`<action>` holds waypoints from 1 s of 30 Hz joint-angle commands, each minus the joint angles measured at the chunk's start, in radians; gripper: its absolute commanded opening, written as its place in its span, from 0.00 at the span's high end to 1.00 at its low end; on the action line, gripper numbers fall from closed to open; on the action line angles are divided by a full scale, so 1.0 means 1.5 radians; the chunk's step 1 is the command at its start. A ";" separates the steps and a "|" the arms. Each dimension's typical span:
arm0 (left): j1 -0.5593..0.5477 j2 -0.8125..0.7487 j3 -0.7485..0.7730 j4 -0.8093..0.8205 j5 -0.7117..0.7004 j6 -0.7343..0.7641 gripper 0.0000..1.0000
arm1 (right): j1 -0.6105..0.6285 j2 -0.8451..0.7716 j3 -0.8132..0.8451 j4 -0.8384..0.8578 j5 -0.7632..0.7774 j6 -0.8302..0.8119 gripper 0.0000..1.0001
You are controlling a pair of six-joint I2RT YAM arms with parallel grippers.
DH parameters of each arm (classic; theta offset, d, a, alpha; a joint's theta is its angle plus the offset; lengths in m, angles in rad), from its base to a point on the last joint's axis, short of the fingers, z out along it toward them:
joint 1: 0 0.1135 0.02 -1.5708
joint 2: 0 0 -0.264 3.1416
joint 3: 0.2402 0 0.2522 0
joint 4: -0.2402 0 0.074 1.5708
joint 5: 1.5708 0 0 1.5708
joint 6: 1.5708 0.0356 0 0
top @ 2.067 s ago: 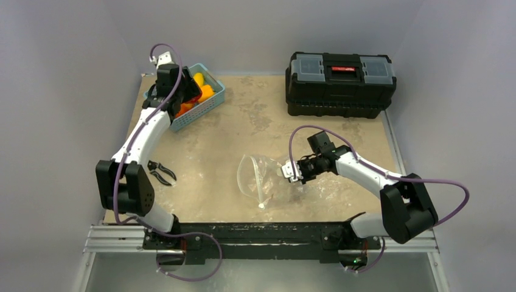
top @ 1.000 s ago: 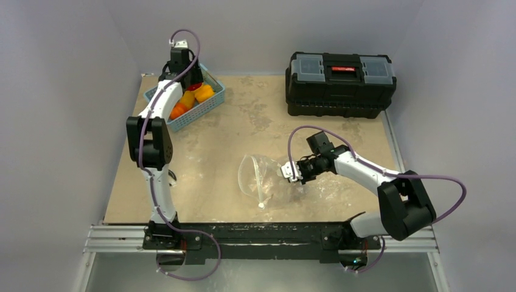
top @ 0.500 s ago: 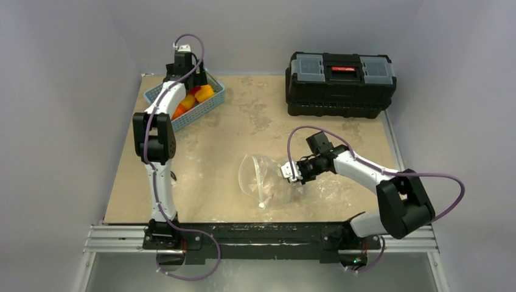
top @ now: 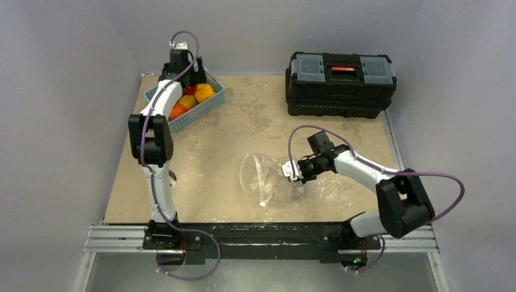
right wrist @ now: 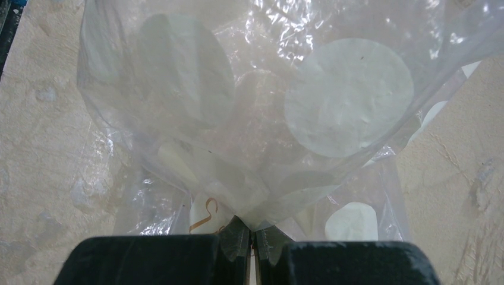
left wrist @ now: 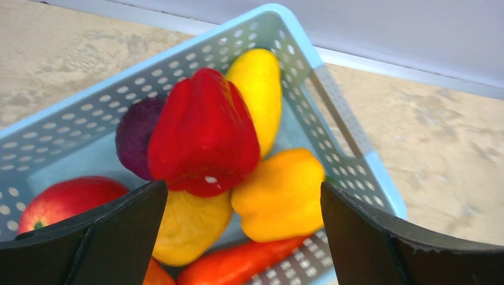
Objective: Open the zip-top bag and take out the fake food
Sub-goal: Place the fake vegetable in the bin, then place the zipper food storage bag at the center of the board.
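The clear polka-dot zip-top bag [top: 261, 176] lies open-mouthed at the table's middle front. It fills the right wrist view [right wrist: 255, 119] and looks empty. My right gripper [top: 291, 171] is shut on the bag's right edge, its jaws pinched together on the plastic [right wrist: 251, 237]. The fake food [left wrist: 205, 133], a red pepper, yellow and orange pieces, a purple one and a red apple, lies in the light-blue basket [top: 212, 102] at the back left. My left gripper [left wrist: 241, 228] hangs open and empty just above the food in the basket.
A black toolbox [top: 339, 76] stands at the back right. A small black tool [top: 172, 178] lies by the left arm near the table's left front. The basket's perforated wall [left wrist: 333, 107] borders the food on the right.
My left arm came down and reached farther over the basket. The right gripper stayed shut on the bag and hardly moved.
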 commanded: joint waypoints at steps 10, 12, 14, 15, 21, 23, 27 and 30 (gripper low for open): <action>0.003 -0.344 -0.236 -0.053 0.264 -0.177 0.00 | -0.080 -0.060 0.011 -0.015 -0.048 -0.002 1.00; 0.002 -0.396 -0.287 -0.052 0.296 -0.192 0.00 | -0.094 -0.072 0.011 -0.017 -0.057 -0.003 1.00; -0.001 -0.453 -0.339 -0.053 0.307 -0.197 0.00 | -0.108 -0.085 0.006 -0.016 -0.061 0.000 1.00; -0.004 -0.482 -0.363 -0.058 0.303 -0.196 0.00 | -0.117 -0.092 0.002 -0.016 -0.065 0.001 0.99; -0.040 -0.671 -0.494 -0.126 0.199 -0.182 0.00 | -0.172 -0.107 0.008 -0.025 -0.102 0.006 0.99; -0.062 -0.726 -0.526 -0.147 0.145 -0.151 0.00 | -0.189 -0.109 0.009 -0.023 -0.108 0.012 0.99; -0.125 -0.828 -0.599 -0.172 0.037 -0.056 0.00 | -0.221 -0.105 0.011 0.007 -0.095 0.061 0.99; -0.139 -0.907 -0.677 -0.134 0.127 0.009 0.00 | -0.248 -0.100 0.018 0.044 -0.077 0.130 1.00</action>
